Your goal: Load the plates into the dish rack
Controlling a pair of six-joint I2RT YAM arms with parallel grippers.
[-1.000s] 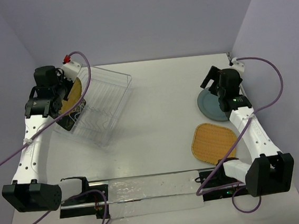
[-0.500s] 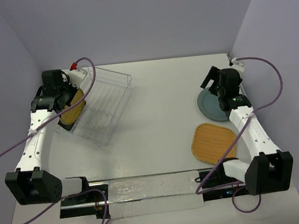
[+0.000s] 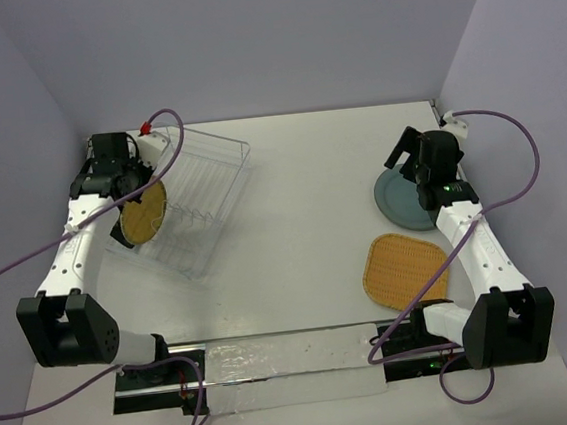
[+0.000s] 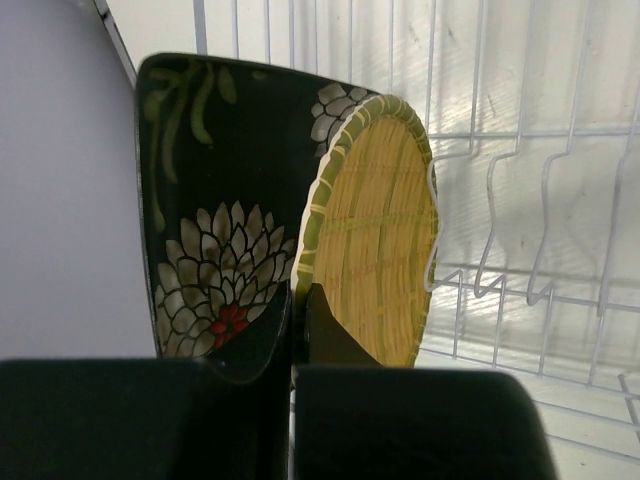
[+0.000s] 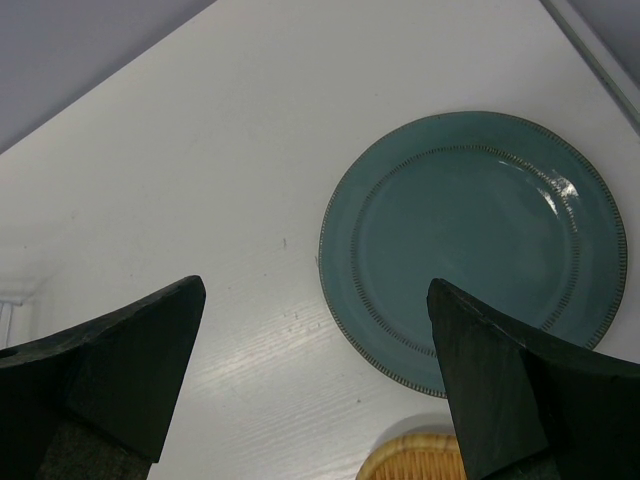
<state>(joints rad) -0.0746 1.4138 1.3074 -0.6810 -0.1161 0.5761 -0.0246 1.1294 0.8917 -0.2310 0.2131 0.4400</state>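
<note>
Your left pincer (image 4: 298, 300) clamps the round yellow woven plate (image 4: 380, 230) at ten o'clock. Your right pincer (image 5: 315, 300) gapes wide.

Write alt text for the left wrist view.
The left tool, shut on the rim of the round yellow woven plate, holds it on edge inside the white wire dish rack. A black square plate with white and red flowers stands upright to its left, partly hidden by it.
</note>
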